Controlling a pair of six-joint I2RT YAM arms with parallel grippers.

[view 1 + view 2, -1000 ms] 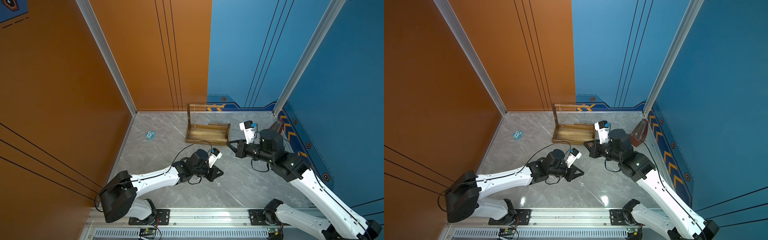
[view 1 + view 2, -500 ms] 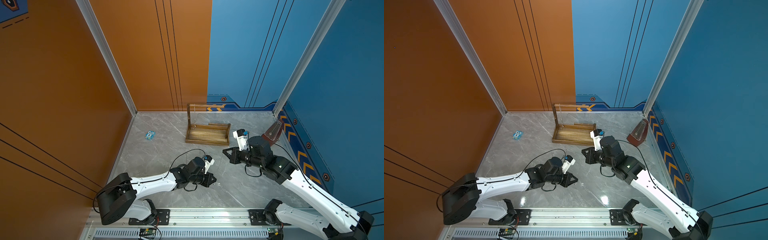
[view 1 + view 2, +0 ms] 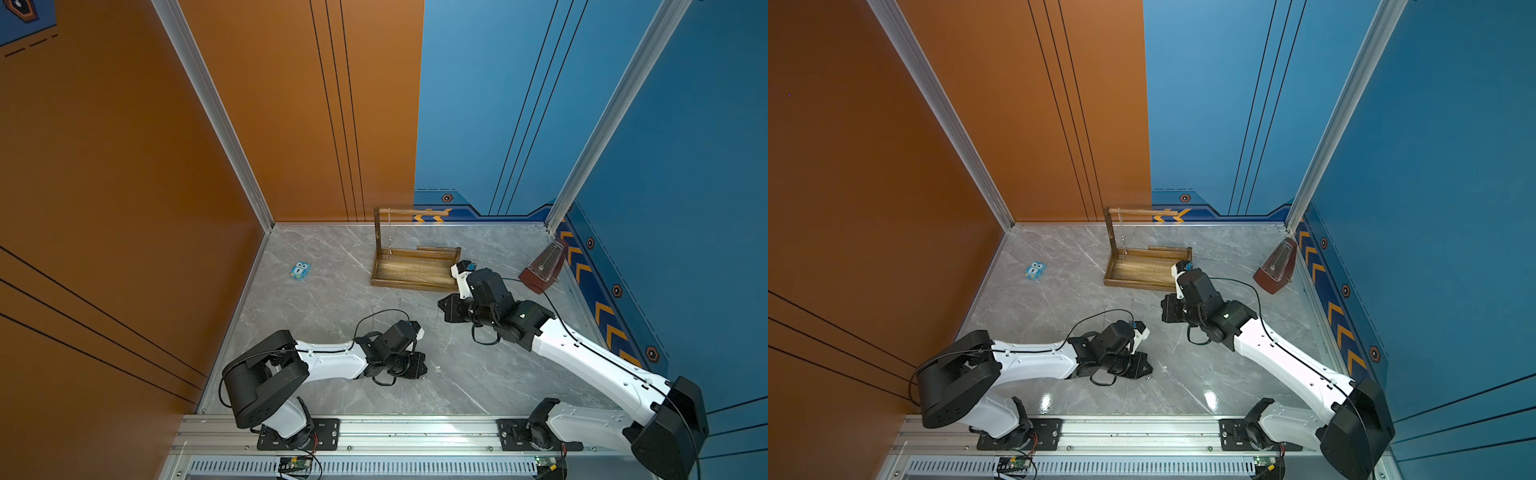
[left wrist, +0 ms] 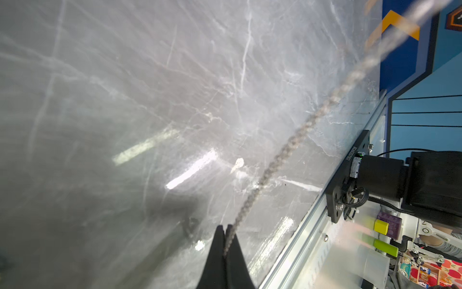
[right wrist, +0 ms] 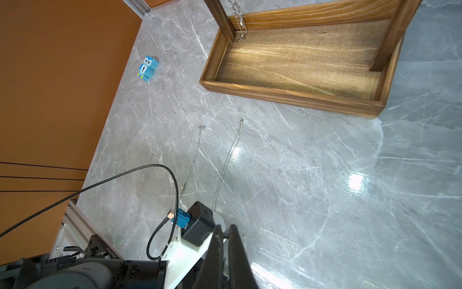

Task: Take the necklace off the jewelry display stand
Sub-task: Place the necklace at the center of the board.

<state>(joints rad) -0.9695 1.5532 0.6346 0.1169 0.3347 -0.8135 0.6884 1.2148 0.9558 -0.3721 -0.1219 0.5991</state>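
Left hand (image 4: 225, 229): clenched on necklace (image 4: 287, 155)
Right hand (image 5: 225, 229): clenched, near jewelry display stand (image 3: 415, 282)
Second chain (image 3: 390, 232): hanging beside stand post

The table (image 3: 332, 316) is gleaming, polished grey marble-look stone throwing back the lights, while the jewelry display stand (image 5: 287, 96) is showing brown wood, grainy and satin-dull. The necklace chain (image 4: 275, 160) is glinting as fine greyish metal links, the left hand (image 4: 225, 231) is looking matt black, and the owl block (image 5: 147, 68) is shining as smooth blue plastic.
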